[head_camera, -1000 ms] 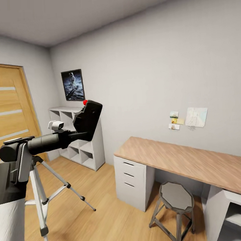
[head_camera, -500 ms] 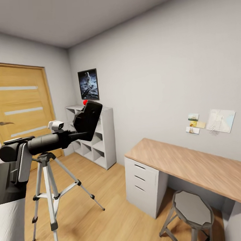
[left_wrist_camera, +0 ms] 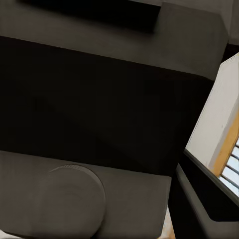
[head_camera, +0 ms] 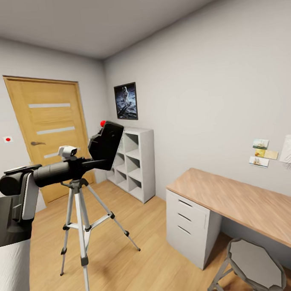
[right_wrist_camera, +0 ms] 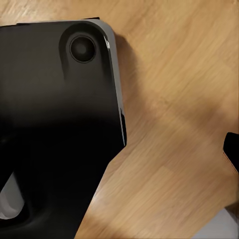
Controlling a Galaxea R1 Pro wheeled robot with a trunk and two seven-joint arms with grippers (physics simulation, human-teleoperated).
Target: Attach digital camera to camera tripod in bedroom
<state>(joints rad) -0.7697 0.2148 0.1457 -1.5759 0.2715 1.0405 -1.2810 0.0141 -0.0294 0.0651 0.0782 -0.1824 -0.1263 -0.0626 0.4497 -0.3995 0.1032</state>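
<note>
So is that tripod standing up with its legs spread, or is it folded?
Standing, legs spread. The camera tripod is upright on the wood floor, its three silver legs splayed outward and braced near the middle.

Digital camera black w/ red button. Camera tripod silver legs, black joints. Door oak w/ frosted strips. Shelves white; surface light wood. Poster dark, prob. astronaut.

A room in a home, a bedroom or study by its fittings: light grey walls and a wood plank floor; an oak door with frosted strips; white cube shelves; a framed astronaut picture; a desk with drawers and a stool.
</note>
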